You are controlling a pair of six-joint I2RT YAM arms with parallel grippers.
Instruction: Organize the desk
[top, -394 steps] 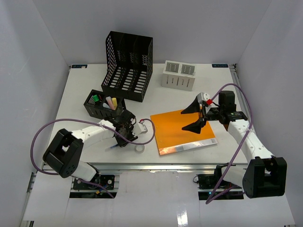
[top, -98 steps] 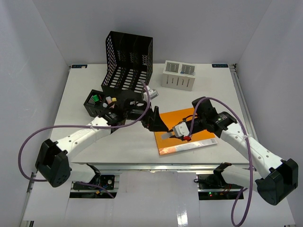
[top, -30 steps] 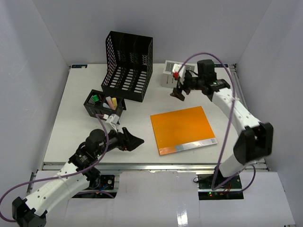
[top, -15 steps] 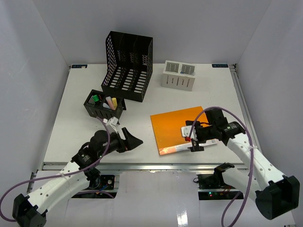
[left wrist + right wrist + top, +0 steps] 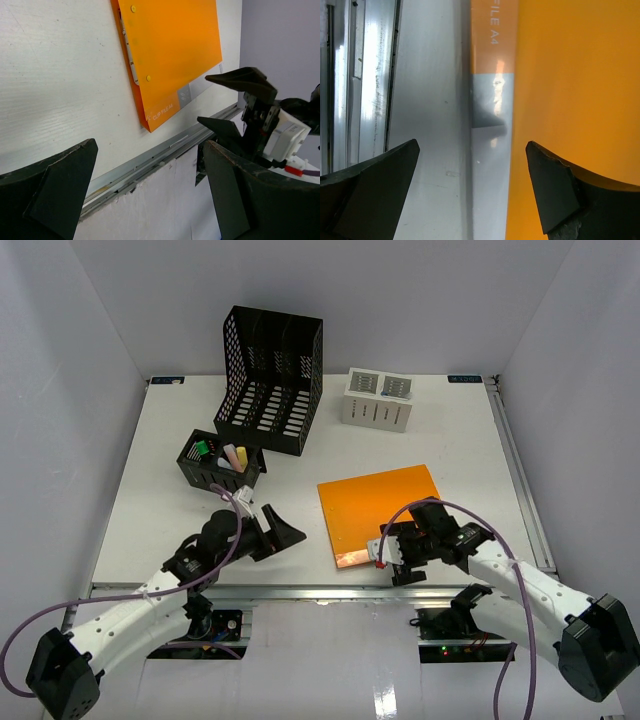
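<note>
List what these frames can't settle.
- Top view: the items in the small black mesh pen holder are too small to identify.
- Top view: the labels on the white ribbed box are too small to read.
- Top view: the right gripper covers the near edge of the flat orange clip file, so contact is unclear.
- Right wrist view: the file's printing is cut off by the top edge.

Orange file (image 5: 385, 510), mesh rack (image 5: 272, 380), pen caddy (image 5: 218, 463), white box (image 5: 378, 400)
</note>
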